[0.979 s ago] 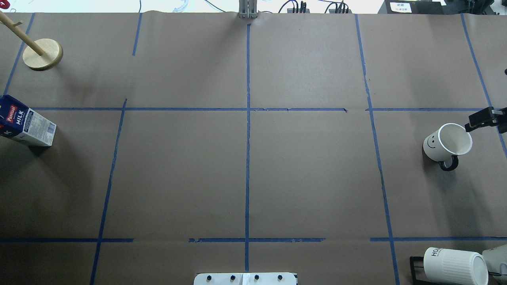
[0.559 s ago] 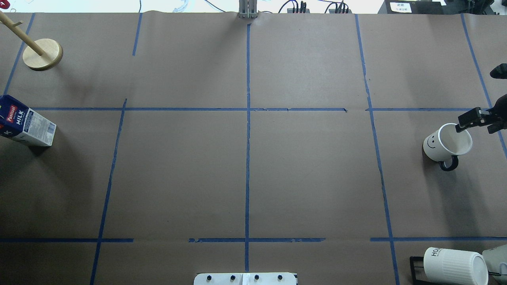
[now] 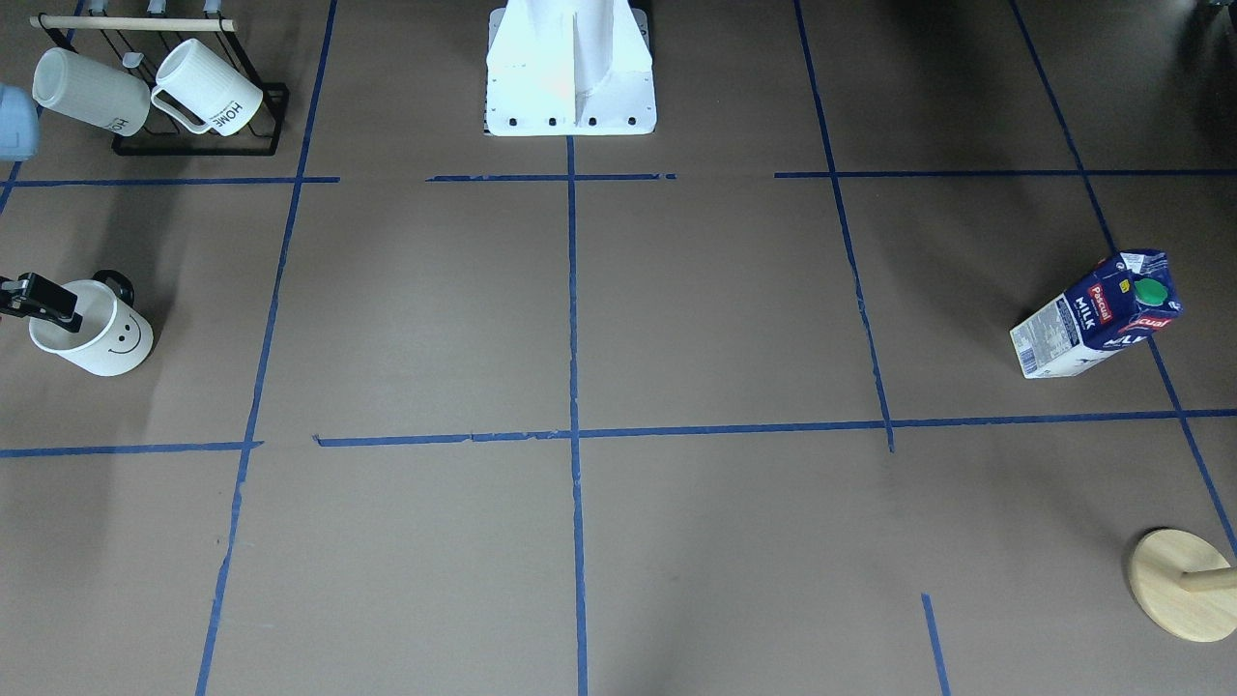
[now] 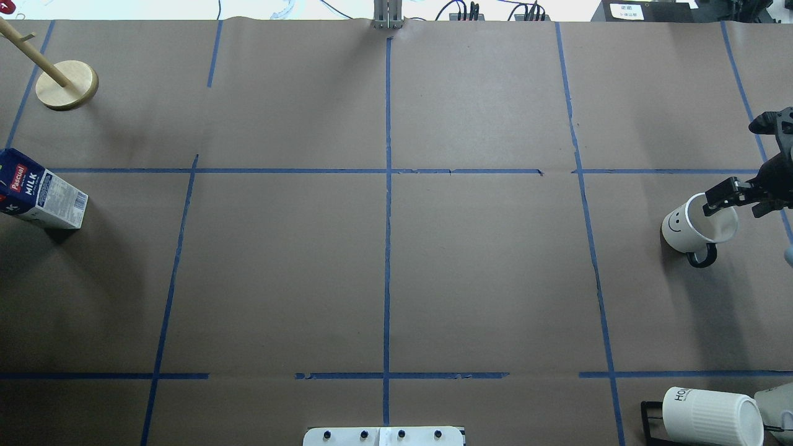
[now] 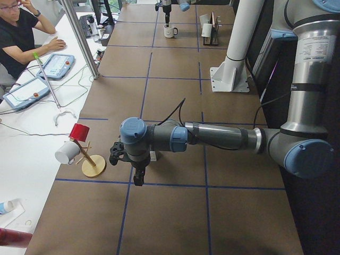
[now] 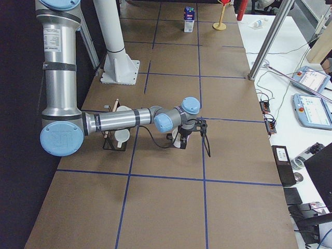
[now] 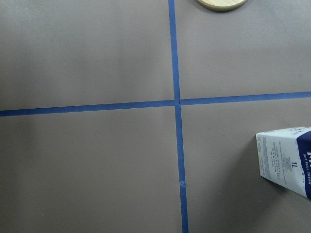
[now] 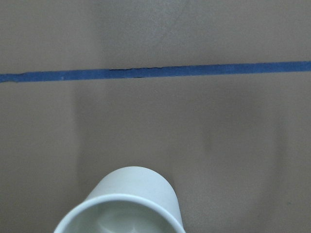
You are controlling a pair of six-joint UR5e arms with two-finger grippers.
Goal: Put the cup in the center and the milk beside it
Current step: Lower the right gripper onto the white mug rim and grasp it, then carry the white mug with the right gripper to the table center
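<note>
Far on the left stood the milk (image 4: 40,195), upright. The left pincer (image 5: 138,178) hung near it, but I could not tell if it was open or shut. In the middle was the center (image 4: 388,171), where the blue tape lines (image 4: 279,171) crossed. Far on the right stood the cup (image 4: 686,228), mouth up, with its handle toward the robot. The right pincer (image 4: 737,204) was just over its rim and looked open, with one finger above the mouth. So the right arm was the nearer one. I think the cup had to go a long way left to reach the center.
</note>
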